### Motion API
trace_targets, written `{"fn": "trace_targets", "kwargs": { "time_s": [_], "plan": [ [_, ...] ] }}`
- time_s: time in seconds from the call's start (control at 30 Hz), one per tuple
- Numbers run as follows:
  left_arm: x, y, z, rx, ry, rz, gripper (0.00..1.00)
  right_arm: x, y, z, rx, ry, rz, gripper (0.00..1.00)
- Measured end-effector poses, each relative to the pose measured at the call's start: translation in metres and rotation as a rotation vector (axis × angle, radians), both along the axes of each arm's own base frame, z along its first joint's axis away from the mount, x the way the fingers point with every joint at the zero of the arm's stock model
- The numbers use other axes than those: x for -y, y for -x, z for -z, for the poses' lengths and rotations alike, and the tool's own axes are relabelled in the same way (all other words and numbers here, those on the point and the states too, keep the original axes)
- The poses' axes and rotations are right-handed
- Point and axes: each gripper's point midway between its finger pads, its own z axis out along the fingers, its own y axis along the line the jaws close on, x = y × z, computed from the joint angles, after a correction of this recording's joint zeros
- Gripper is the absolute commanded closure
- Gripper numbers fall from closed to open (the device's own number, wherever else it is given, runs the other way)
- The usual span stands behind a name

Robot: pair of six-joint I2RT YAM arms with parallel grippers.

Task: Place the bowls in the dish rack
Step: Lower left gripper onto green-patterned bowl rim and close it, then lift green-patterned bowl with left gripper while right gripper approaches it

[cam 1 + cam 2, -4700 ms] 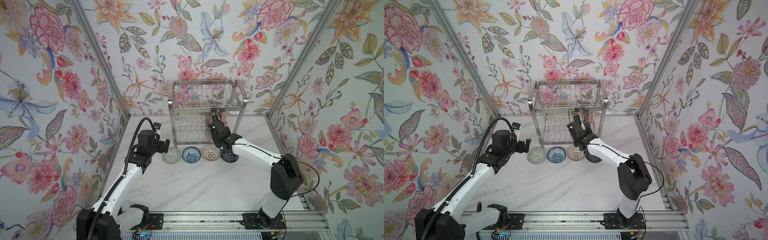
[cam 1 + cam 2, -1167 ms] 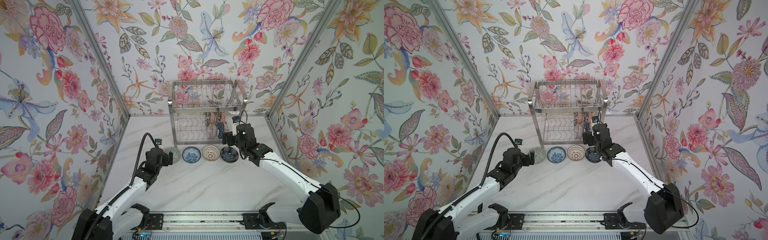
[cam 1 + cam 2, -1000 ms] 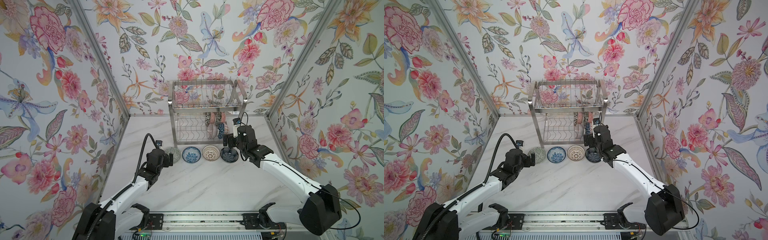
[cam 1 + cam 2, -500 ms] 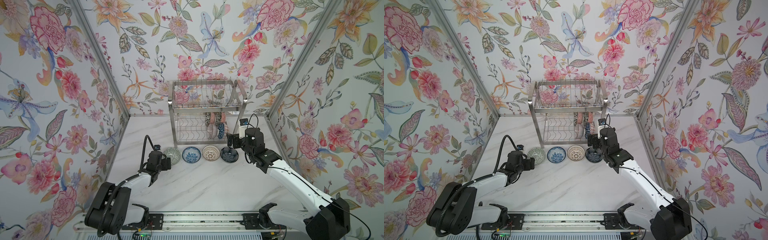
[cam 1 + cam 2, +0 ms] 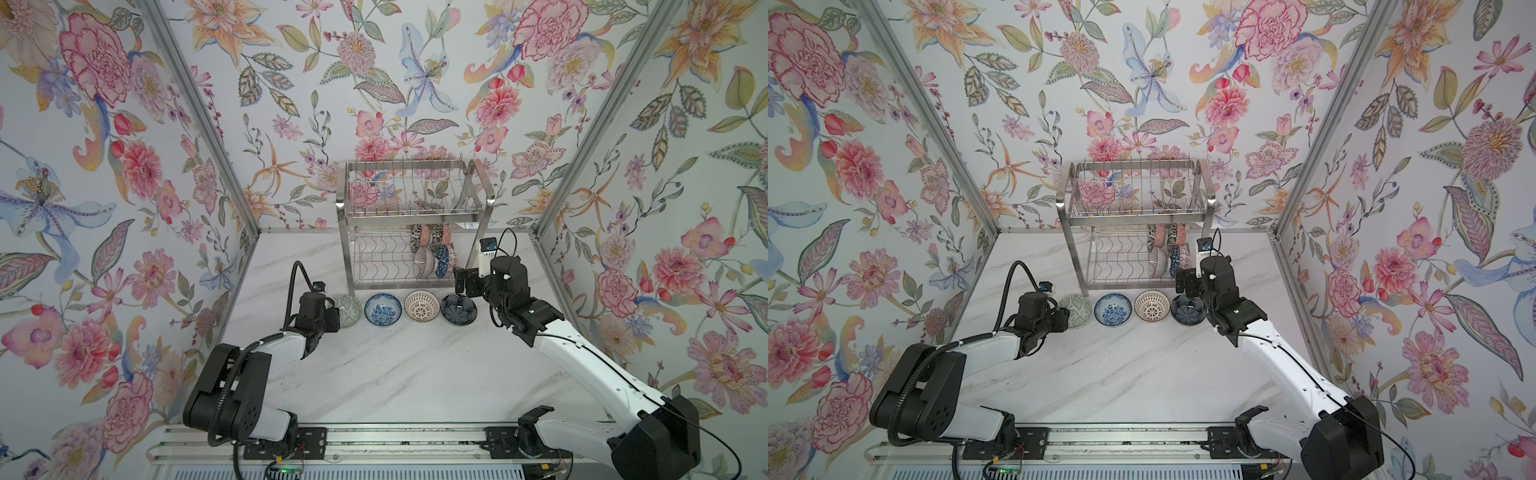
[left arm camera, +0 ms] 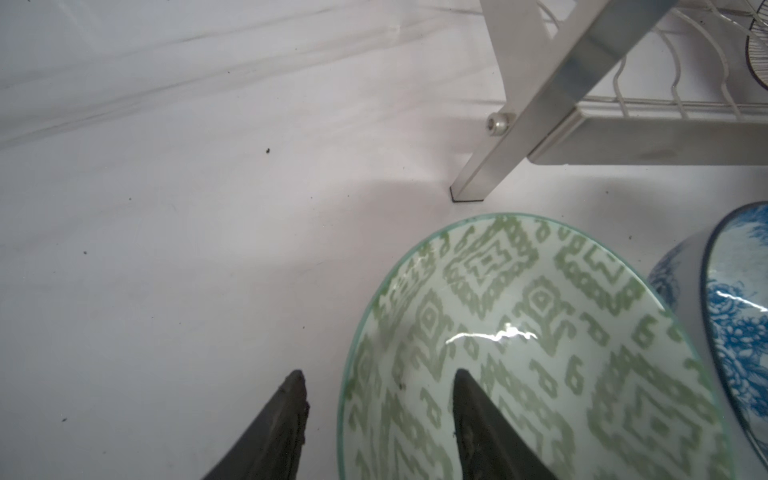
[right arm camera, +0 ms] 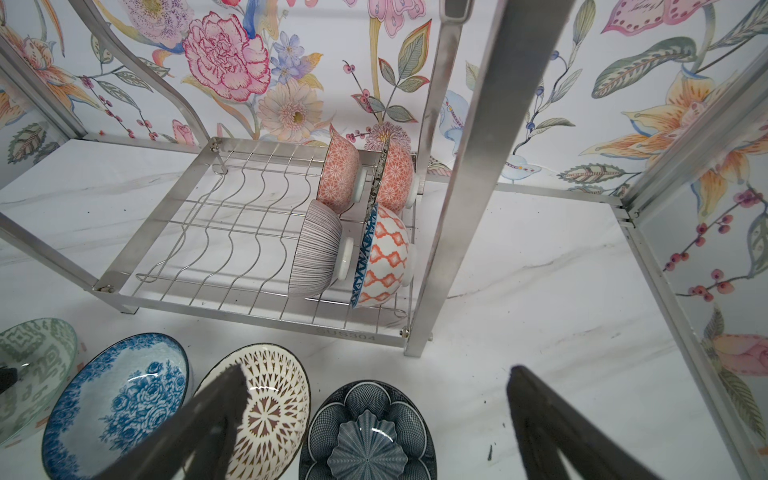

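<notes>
I see a white marble tabletop (image 5: 395,374); the dish rack (image 5: 345,253) stands on it towards the back, on flat legs; just in front of the rack four bowls sit in a row, running from its left front leg rightward in both top views: green-patterned bowl (image 5: 350,309); blue floral bowl (image 5: 382,309); cream lattice bowl (image 5: 421,305); dark navy bowl (image 5: 456,308).

dish rack (image 7: 249,313) lower tier: left wire slots free; right end occupied by upright bowls (image 7: 316,253). front access obstructed by row of four bowls (image 5: 422,305) on table (image 5: 395,374). rack leg (image 7: 473,166) stands at right corner. near table open.
</notes>
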Motion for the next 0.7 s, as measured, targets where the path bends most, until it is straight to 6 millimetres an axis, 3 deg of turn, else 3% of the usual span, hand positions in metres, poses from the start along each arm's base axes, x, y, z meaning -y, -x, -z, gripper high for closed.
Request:
{"fn": "trace_targets", "kwargs": {
  "time_s": [0.07,0.27,0.4,0.43,0.5,0.7],
  "plan": [
    [0.001,-0.002,-0.001,0.001,-0.001,0.009,0.67,0.0,0.0,0.0,0.0,0.0,0.0,0.01],
    [0.0,-0.003,-0.002,0.001,-0.001,0.007,0.76,0.001,0.002,0.002,-0.002,0.001,0.001,0.01],
    [-0.004,-0.003,-0.004,-0.003,0.004,-0.007,0.96,0.001,0.002,0.002,-0.002,0.0,0.0,0.01],
    [-0.001,-0.005,-0.012,0.017,0.023,0.0,1.0,0.001,0.002,0.002,-0.002,0.001,0.0,0.01],
    [-0.003,-0.009,-0.027,0.057,0.013,-0.005,1.0,0.001,0.002,0.002,-0.002,0.0,0.0,0.01],
    [-0.014,0.007,-0.033,0.025,-0.028,-0.017,1.0,-0.002,0.003,0.002,-0.005,-0.014,-0.014,0.01]
  ]
}}
